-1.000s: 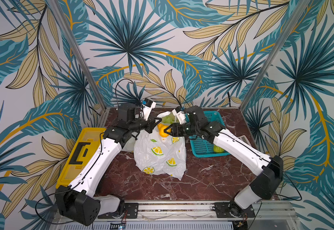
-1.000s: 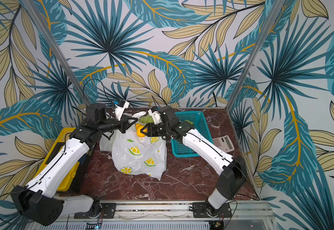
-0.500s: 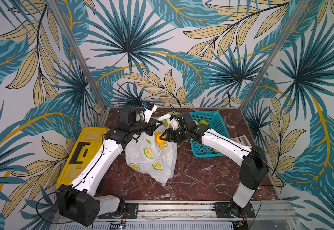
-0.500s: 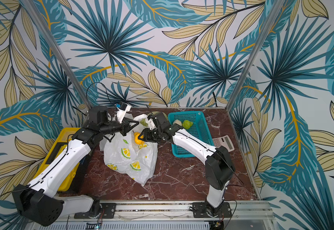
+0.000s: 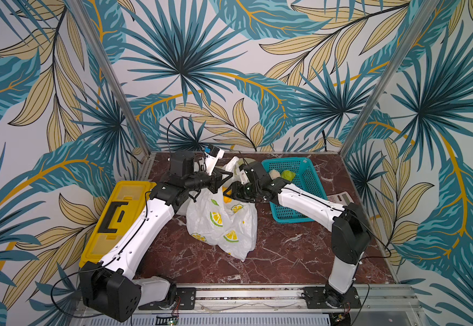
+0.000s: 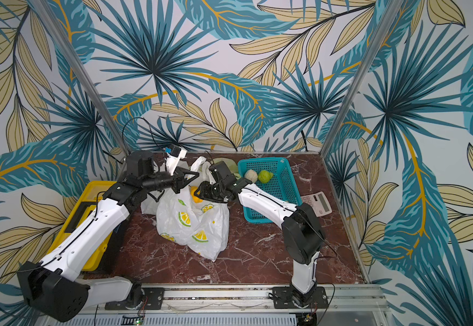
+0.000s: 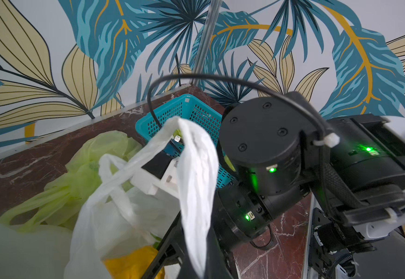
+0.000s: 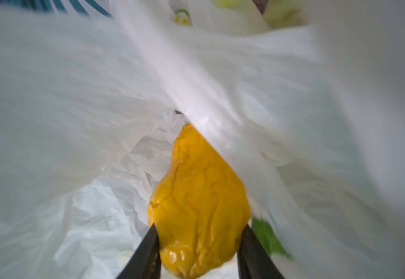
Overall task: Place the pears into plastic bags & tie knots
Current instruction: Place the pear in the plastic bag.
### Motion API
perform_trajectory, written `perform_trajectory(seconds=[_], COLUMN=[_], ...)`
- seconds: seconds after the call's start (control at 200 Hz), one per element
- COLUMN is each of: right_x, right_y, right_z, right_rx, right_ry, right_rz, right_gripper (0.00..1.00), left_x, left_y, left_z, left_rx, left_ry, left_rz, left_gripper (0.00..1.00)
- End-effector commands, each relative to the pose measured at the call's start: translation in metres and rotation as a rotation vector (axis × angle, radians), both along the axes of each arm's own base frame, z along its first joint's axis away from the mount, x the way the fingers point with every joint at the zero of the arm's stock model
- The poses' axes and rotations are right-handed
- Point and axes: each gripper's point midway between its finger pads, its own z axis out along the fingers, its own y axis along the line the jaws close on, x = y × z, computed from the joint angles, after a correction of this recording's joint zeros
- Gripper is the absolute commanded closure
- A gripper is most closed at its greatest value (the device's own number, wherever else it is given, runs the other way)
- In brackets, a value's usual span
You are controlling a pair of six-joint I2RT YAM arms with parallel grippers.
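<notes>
The orange-yellow fruit (image 8: 196, 198) hangs inside the mouth of the white lemon-print bag (image 5: 221, 223), wedged between the half-spread fingers (image 8: 148, 251) of my right claw (image 8: 200, 228). My left claw (image 5: 225, 177) is clamped tight on the bag's handle (image 7: 196, 181), holding it up above the table (image 5: 286, 254). A cream pear (image 5: 274, 173) and a green pear (image 5: 287, 175) lie in the teal basket (image 5: 300, 206) nearby.

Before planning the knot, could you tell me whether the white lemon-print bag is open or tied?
Open: the left gripper pinches one handle of the white bag, and the right gripper holds an orange fruit inside it.
</notes>
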Motion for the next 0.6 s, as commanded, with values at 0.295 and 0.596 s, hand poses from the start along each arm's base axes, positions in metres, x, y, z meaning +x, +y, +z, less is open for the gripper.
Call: perform_trajectory(seconds=[0.295, 0.596], right_x=[-0.019, -0.018], right_y=[-0.026, -0.127], right_z=[0.009, 0.038], right_rx=[-0.088, -0.292], right_ry=[-0.055, -0.122], right_rz=[0.06, -0.123], right_gripper=[0.36, 0.32], left_x=[-0.008, 0.02], left_y=[0.011, 0.043], left_z=[0.008, -0.022], left_rx=[-0.104, -0.057], left_ry=[-0.011, 0.043], left_rz=[0.061, 0.286], left_gripper=[1.0, 1.0])
